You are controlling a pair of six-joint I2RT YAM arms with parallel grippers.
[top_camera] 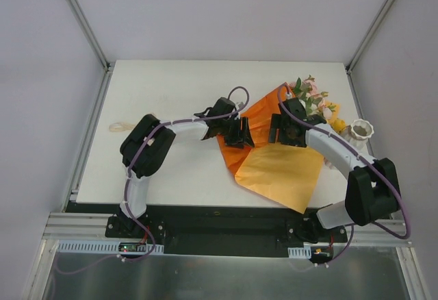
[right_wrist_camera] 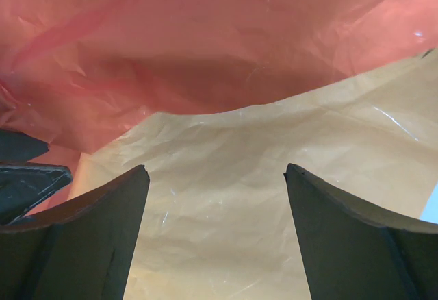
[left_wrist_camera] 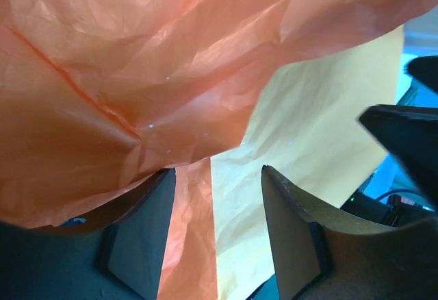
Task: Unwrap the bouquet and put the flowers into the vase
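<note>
Straddling the paper, left end effector (left_wrist_camera: 217, 173): jaws apart and clamped on nothing. A hanging fold of the orange paper sheet (left_wrist_camera: 137, 74) runs down through the gap, and more of the sheet drapes over one finger (left_wrist_camera: 140, 238).
Right end effector (right_wrist_camera: 217, 170): jaws wide apart, holding nothing. It is poised over the sheet's paler yellow-orange face, with the brighter orange face rising behind it.
Spacing of the two: they face each other across the middle of the sheet, near but apart. Each shows as a dark shape at the edge of the other's wrist view.
Sheet: opened out on the bench (top_camera: 178, 94), right of centre. The bright orange part lies toward the far side, and a broad pale flap is folded toward the near edge.
Flowers (top_camera: 311, 98): yellow and pink heads with green leaves lie at the sheet's far right corner, just beyond the right end effector. The stems are hidden by paper and arm.
Vase (top_camera: 361, 131): upright on the bench near its right edge, just beside the outermost yellow rose. Nothing shows inside it.
Cream ribbon (top_camera: 120, 127): lies loose at the bench's left edge, well apart from the sheet.
Arms: the left one bends out to the left, then reaches right. The right forearm passes along the near side of the vase.
</note>
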